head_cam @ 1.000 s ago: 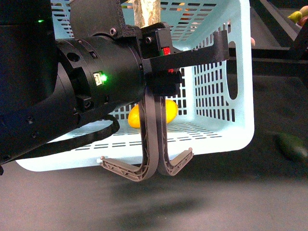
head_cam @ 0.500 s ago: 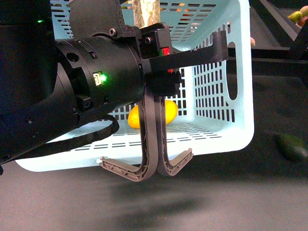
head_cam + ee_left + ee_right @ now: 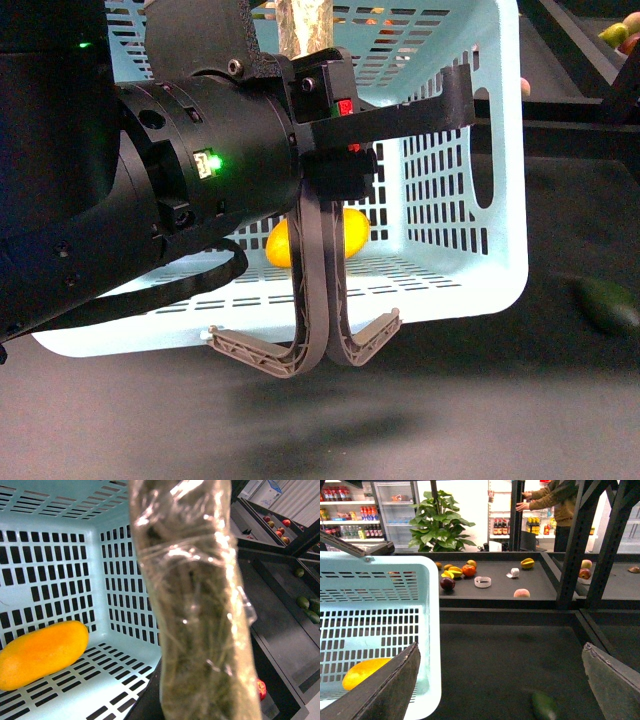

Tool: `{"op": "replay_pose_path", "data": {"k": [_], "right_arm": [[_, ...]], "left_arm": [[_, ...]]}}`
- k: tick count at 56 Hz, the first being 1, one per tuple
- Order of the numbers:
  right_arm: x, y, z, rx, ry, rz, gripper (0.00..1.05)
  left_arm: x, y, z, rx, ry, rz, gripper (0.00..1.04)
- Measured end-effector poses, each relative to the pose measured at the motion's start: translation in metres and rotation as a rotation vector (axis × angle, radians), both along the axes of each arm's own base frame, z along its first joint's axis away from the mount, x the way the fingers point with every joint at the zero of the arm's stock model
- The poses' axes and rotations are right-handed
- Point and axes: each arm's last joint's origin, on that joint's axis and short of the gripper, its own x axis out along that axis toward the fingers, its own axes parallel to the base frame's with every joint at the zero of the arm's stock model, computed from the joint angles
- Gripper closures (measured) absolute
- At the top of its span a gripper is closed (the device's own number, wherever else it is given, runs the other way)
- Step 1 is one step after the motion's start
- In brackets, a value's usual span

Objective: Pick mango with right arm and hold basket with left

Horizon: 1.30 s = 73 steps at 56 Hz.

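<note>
Right gripper [image 3: 500,685] is spread wide; mango [image 3: 364,673] lies sideways in the basket [image 3: 431,630], lower left. Left gripper [image 3: 340,160] seems to pinch its handles [image 3: 318,290].

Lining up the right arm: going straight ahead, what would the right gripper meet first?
Likely the dark green fruit on the table, low between the right gripper's open fingers; the basket sits off to one side. Depth unclear.
</note>
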Motion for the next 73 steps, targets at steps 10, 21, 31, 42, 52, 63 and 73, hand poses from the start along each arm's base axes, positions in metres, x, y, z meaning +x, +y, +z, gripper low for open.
{"op": "replay_pose_path", "data": {"k": [10, 21, 31, 42, 52, 63, 73], "right_arm": [[0.000, 0.000, 0.000, 0.000, 0.000, 0.000, 0.08], [0.000, 0.000, 0.000, 0.000, 0.000, 0.000, 0.08], [0.000, 0.000, 0.000, 0.000, 0.000, 0.000, 0.08], [0.000, 0.000, 0.000, 0.000, 0.000, 0.000, 0.08], [0.000, 0.000, 0.000, 0.000, 0.000, 0.000, 0.08], [0.000, 0.000, 0.000, 0.000, 0.000, 0.001, 0.08], [0.000, 0.000, 0.000, 0.000, 0.000, 0.000, 0.08]], "left_arm": [[0.000, 0.000, 0.000, 0.000, 0.000, 0.000, 1.00], [0.000, 0.000, 0.000, 0.000, 0.000, 0.000, 1.00], [0.000, 0.000, 0.000, 0.000, 0.000, 0.000, 1.00], [0.000, 0.000, 0.000, 0.000, 0.000, 0.000, 1.00], [0.000, 0.000, 0.000, 0.000, 0.000, 0.000, 1.00], [-0.001, -0.014, 0.004, 0.080, -0.085, 0.394, 1.00], [0.023, -0.021, 0.020, 0.114, -0.076, 0.528, 1.00]]}}
